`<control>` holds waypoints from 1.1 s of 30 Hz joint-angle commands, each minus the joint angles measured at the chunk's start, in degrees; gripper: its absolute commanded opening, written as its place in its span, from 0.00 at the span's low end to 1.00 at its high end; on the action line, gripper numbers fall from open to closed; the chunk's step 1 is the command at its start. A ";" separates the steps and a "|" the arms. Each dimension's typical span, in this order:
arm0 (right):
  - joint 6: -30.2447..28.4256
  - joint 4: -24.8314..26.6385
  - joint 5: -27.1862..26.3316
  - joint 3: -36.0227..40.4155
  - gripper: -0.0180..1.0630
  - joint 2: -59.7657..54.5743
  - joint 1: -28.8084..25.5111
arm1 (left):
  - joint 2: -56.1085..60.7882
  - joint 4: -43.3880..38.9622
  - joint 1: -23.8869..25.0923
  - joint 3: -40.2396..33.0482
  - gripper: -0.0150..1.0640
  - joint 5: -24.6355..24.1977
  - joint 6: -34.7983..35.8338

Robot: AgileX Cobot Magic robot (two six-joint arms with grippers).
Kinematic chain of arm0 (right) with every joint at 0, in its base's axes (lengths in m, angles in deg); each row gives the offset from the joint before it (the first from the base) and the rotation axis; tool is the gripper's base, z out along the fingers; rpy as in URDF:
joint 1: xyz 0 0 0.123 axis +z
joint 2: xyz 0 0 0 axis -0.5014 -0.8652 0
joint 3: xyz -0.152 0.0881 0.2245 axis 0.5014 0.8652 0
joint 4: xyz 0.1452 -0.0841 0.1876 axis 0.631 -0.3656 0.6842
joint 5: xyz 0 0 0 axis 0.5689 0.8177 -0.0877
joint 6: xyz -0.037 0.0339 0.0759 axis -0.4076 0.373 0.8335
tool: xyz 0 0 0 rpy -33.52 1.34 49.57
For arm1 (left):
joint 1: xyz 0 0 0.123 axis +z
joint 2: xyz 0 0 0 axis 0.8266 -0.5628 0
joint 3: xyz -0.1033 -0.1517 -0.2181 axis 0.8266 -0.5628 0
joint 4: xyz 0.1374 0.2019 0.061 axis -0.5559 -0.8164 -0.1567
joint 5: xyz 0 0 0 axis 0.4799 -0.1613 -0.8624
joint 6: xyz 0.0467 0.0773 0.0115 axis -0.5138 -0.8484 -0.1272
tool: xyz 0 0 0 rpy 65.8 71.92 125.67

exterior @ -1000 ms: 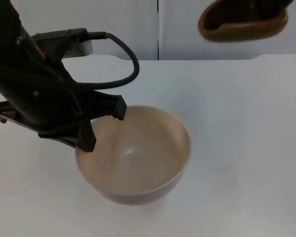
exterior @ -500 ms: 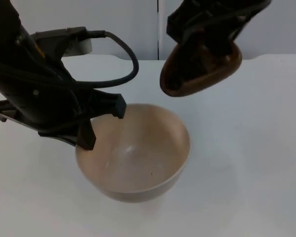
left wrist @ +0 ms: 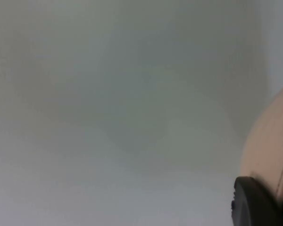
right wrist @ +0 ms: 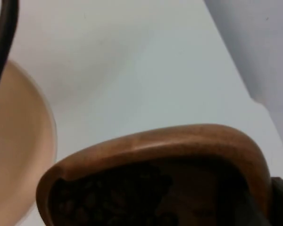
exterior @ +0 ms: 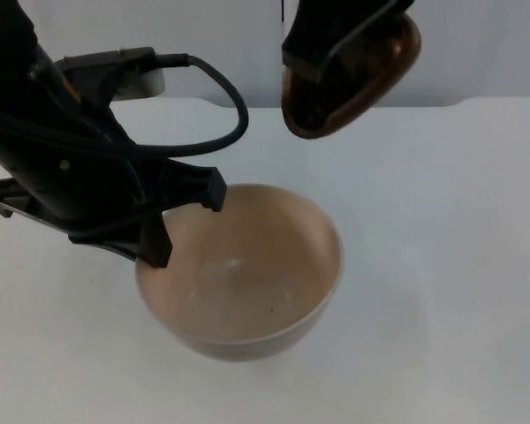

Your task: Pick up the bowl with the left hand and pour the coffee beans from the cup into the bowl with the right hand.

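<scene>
Beans [right wrist: 108,197] in cup [exterior: 353,79], bowl [exterior: 247,283] bare

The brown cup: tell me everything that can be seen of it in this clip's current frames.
The brown cup looks wooden, smooth and glossy, with a thick rounded rim. The right tool holds it in the air above the table's far side, beyond the beige bowl, tilted with its mouth still facing upward. In the right wrist view, dark coffee beans lie inside. None are seen falling.

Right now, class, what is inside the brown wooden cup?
Dark coffee beans lie heaped inside the wooden cup, which the right gripper holds tilted behind the beige bowl. The cup's wall hides how deep they go.
</scene>
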 commanded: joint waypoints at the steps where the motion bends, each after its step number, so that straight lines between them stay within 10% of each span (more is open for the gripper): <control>1: -0.01 -2.37 -0.14 -0.16 0.02 0.23 0.62 | 0.73 0.39 -0.33 -0.13 0.01 0.56 0.27; 33: -2.67 -23.92 -0.37 -0.16 0.02 -5.51 8.63 | 0.73 0.65 -0.33 -0.13 0.01 0.87 0.27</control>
